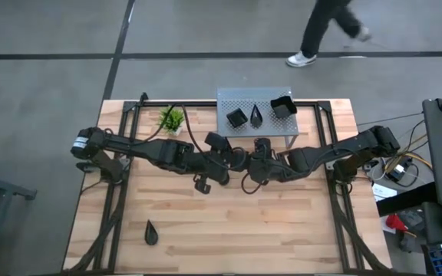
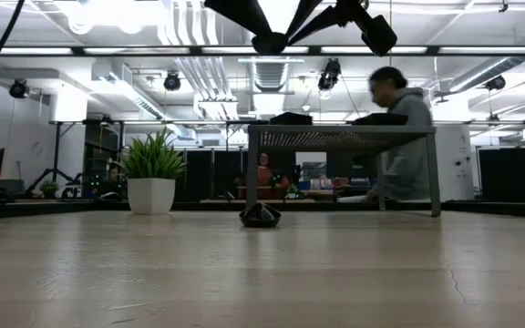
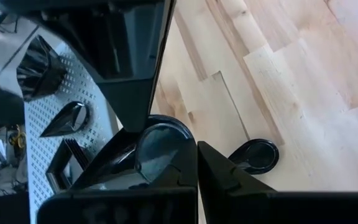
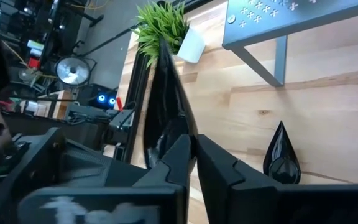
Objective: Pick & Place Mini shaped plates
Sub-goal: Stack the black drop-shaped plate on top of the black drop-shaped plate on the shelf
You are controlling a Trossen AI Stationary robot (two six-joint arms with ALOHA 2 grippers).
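Both arms meet over the middle of the wooden tabletop (image 1: 282, 230) in the high view, just below the grey perforated shelf (image 1: 232, 98) at upper centre. The left pincer (image 3: 197, 163) is closed on a black teardrop plate (image 3: 160, 146), seen with its hollow face showing in the left wrist view. The right pincer (image 4: 191, 155) is pressed together on the rim of the same black teardrop plate (image 4: 163, 106), which stands tall and narrow between its fingers in the right wrist view. Another teardrop plate (image 1: 151, 232) lies alone on the tabletop at lower left of the high view. On the shelf sit three plates: a square plate (image 1: 237, 116), a teardrop (image 1: 257, 114), and a deeper square with raised rim (image 1: 282, 106). A small green potted plant (image 1: 171, 119) stands left of the shelf. A person (image 2: 404, 137) walks beyond the table in the low view.
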